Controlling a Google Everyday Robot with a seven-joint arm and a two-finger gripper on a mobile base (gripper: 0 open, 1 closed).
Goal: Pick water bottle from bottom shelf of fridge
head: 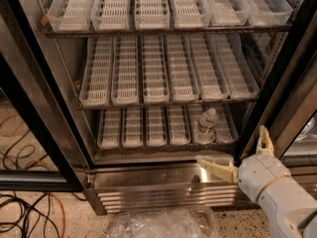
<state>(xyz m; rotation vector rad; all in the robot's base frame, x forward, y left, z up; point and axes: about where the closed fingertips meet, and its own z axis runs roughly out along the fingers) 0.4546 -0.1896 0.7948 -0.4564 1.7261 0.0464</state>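
Right now my pincer (231,145) hangs spread wide outside the fridge (148,180), low by its steel sill, off the front right corner of the bottom bench (131,129). The water bottle (205,125) stands upright near that corner, one lane in from the right edge. It lies up, left and deeper in from the pincer, so I judge a forward, leftward reach.

Cables (22,214) on floor (74,224) left; crumpled clear plastic (163,224) bottom centre.
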